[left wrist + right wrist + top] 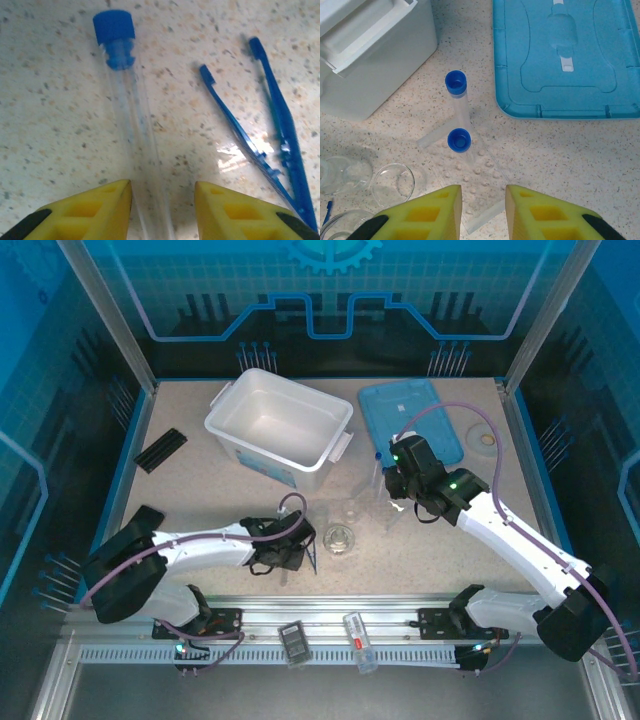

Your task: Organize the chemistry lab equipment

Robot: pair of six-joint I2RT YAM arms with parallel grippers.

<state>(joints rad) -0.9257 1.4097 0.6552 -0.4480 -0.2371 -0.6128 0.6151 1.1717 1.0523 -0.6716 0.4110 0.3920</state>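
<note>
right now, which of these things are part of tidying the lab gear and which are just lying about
Part of the job: blue-capped tubes, clear rack, glass dish, tweezers, white bin, blue lid.
Just lying about: black ridged strip, pale ring.

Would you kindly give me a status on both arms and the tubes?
Left gripper open, straddling flat tube; tweezers alongside. Right gripper partly open over rack, two tubes standing. Nothing blocking.
</note>
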